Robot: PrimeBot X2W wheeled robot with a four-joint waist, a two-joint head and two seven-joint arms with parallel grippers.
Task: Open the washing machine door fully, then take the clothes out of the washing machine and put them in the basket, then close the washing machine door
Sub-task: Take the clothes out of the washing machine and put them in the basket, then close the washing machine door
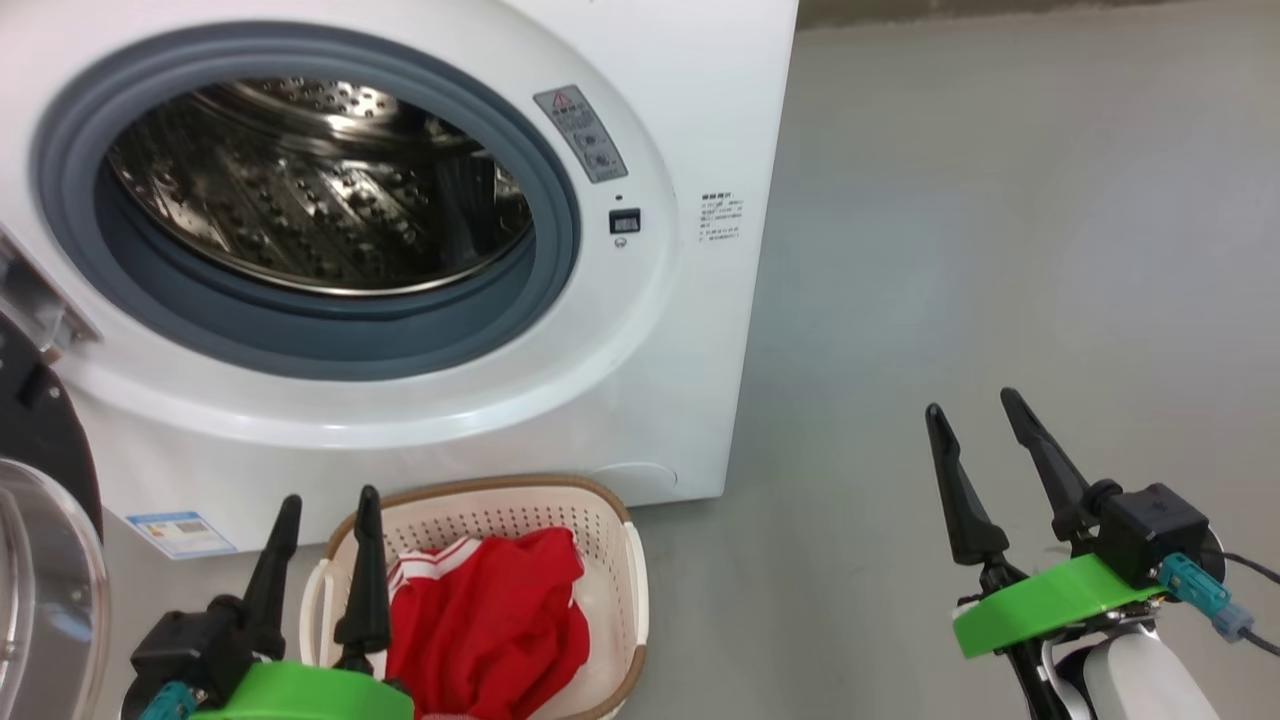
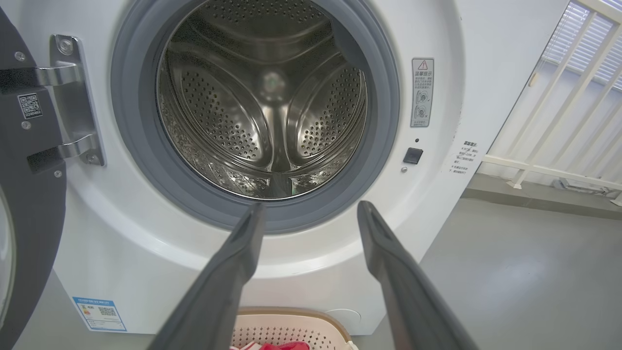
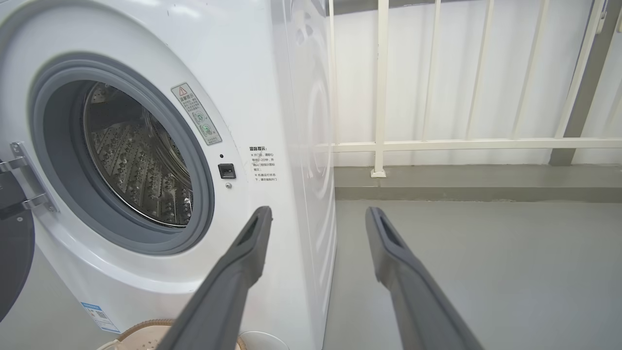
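The big white front-loading washing machine (image 1: pixel 650 380) gapes, its perforated steel drum gleaming. Its glossy black round door (image 1: pixel 40 440) hangs wide open at the machine's hinge side. At the machine's foot sits a cream perforated plastic basket (image 1: pixel 620 560) holding crumpled red fabric clothes (image 1: pixel 490 620). The left gripper (image 1: pixel 330 497) before the machine and the right gripper (image 1: pixel 970 400) beyond its corner both stand spread, holding nothing.

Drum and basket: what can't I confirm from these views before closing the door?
- Drum floor nearest the opening: behind the gasket lip, head view.
- Basket near end and clothes count: cut by head view's bottom edge, partly behind left gripper.
- Door: cut by left edge, every view; how far open unclear.
- Blue label text: too small.
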